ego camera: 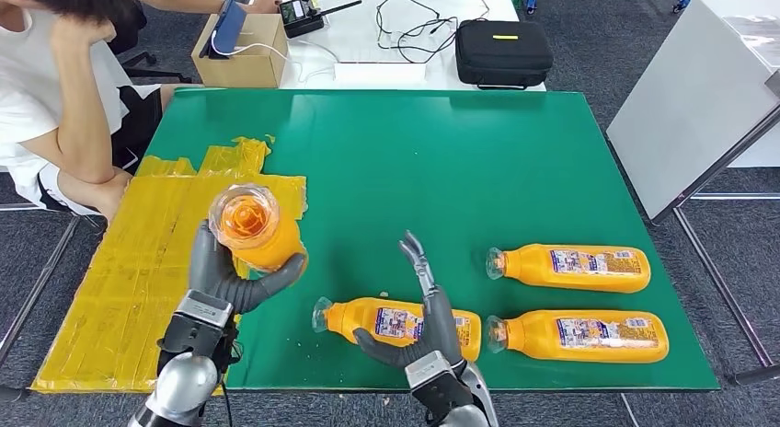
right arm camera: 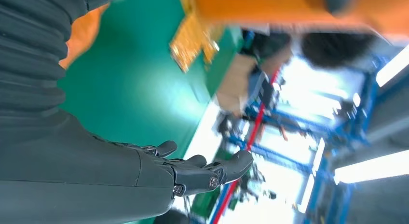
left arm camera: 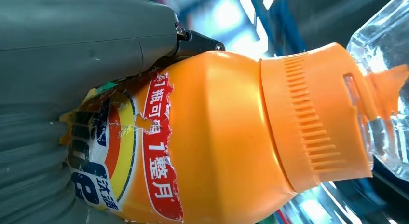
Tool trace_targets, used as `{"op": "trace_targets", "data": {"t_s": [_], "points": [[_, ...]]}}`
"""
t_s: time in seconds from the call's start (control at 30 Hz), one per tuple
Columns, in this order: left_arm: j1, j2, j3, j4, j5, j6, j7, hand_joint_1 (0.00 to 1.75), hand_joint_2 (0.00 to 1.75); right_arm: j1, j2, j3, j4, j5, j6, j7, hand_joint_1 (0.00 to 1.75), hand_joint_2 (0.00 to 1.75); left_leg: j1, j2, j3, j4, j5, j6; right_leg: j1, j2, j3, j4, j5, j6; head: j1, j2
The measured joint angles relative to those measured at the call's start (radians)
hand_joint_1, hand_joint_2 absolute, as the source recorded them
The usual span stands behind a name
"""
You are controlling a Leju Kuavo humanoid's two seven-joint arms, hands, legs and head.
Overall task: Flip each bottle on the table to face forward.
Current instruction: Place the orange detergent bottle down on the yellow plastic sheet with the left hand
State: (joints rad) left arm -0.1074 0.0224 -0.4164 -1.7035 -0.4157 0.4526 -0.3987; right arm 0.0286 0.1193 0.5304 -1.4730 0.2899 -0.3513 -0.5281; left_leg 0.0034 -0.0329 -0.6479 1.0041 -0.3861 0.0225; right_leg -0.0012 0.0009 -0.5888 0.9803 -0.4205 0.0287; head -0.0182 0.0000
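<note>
Left hand (ego camera: 223,278) is gripping a lifted bottle (ego camera: 255,226) cap-up, probably for reorienting, while right hand (ego camera: 425,318) is hovering empty, fingers apart, above lying bottle (ego camera: 391,323).

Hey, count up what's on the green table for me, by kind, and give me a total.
Orange bottles lying on the table: 3
Orange bottles held up in the left hand: 1
Patches of yellow tape: 1
Total: 5
</note>
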Motion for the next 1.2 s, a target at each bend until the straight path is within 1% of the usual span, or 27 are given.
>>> {"op": "trace_targets", "data": {"t_s": [0.07,0.17,0.23,0.27,0.33,0.47,0.57,0.67,0.77,1.1,1.13,1.2], "points": [[-0.027,0.01,0.024,0.005,-0.172,0.06,0.06,1.75,1.75,0.023,-0.001,-0.023,-0.06,0.004,-0.027,-0.017,0.0,1.75,0.0,0.0,0.0,0.0,0.0,0.0,0.0,0.0,0.0,0.0,0.0,0.0,0.0,0.0],[-0.094,0.022,0.055,0.041,-0.511,0.099,0.2,1.75,1.75,0.049,-0.004,-0.046,-0.155,0.063,-0.097,-0.037,0.0,1.75,0.0,0.0,0.0,0.0,0.0,0.0,0.0,0.0,0.0,0.0,0.0,0.0,0.0,0.0],[-0.152,0.026,0.069,0.091,-0.711,0.089,0.294,1.75,1.75,0.056,-0.007,-0.049,-0.209,0.092,-0.128,-0.041,0.0,1.75,0.0,0.0,0.0,0.0,0.001,0.0,0.0,0.0,0.0,0.0,0.001,-0.001,0.0,0.0],[-0.183,0.029,0.073,0.124,-0.782,0.071,0.331,1.75,1.75,0.057,-0.009,-0.048,-0.232,0.098,-0.135,-0.042,0.0,1.75,0.0,0.0,0.0,0.0,0.001,0.0,0.0,0.0,0.0,0.0,0.002,-0.002,0.0,0.0],[-0.249,0.033,0.074,0.207,-0.869,0.018,0.384,1.75,1.75,0.053,-0.012,-0.046,-0.269,0.101,-0.14,-0.041,0.0,1.75,0.0,0.001,0.0,0.0,0.002,0.001,0.0,0.0,0.0,0.0,0.003,-0.002,0.0,0.0],[-0.361,0.039,0.072,0.416,-0.943,-0.068,0.447,1.75,1.75,0.033,-0.015,-0.037,-0.321,0.082,-0.117,-0.028,0.0,1.75,0.0,0.002,0.0,0.0,0.003,0.001,0.0,0.0,0.0,0.0,0.004,-0.001,0.0,0.0],[-0.406,0.039,0.069,0.564,-0.968,-0.087,0.48,1.75,1.75,0.024,-0.017,-0.034,-0.338,0.076,-0.107,-0.023,0.0,1.75,0.0,0.004,0.0,0.0,0.003,0.001,0.0,0.0,0.0,0.001,0.004,-0.001,0.0,0.0],[-0.417,0.039,0.067,0.684,-0.976,-0.092,0.497,1.75,1.75,0.02,-0.017,-0.033,-0.343,0.083,-0.114,-0.023,0.0,1.75,0.0,0.004,0.0,0.0,0.003,0.001,0.0,0.0,-0.001,0.001,0.004,-0.001,0.0,0.0],[-0.417,0.039,0.066,0.773,-0.977,-0.092,0.502,1.75,1.75,0.015,-0.017,-0.031,-0.343,0.095,-0.123,-0.023,0.0,1.75,0.0,0.004,-0.002,0.0,0.003,0.001,0.0,0.0,-0.002,0.001,0.004,-0.001,0.0,0.0],[-0.422,0.039,0.066,0.945,-0.965,-0.135,0.513,1.75,1.75,-0.006,-0.019,-0.017,-0.342,0.109,-0.128,-0.008,0.0,1.75,0.0,0.004,-0.003,0.0,0.003,0.001,0.0,0.0,-0.003,0.001,0.004,-0.001,0.0,0.0],[-0.422,0.039,0.066,0.963,-0.965,-0.137,0.514,1.65,1.75,-0.008,-0.019,-0.015,-0.342,0.11,-0.127,-0.005,0.0,1.75,0.0,0.004,-0.003,0.0,0.003,0.001,0.0,0.0,-0.003,0.001,0.004,-0.001,0.0,0.0],[-0.426,0.039,0.067,0.997,-0.965,-0.135,0.517,0.8,1.75,-0.012,-0.019,-0.012,-0.341,0.112,-0.126,-0.001,0.0,1.75,0.0,0.003,-0.002,0.0,0.003,0.001,0.0,0.0,-0.002,0.001,0.004,-0.001,0.0,0.0]]}}
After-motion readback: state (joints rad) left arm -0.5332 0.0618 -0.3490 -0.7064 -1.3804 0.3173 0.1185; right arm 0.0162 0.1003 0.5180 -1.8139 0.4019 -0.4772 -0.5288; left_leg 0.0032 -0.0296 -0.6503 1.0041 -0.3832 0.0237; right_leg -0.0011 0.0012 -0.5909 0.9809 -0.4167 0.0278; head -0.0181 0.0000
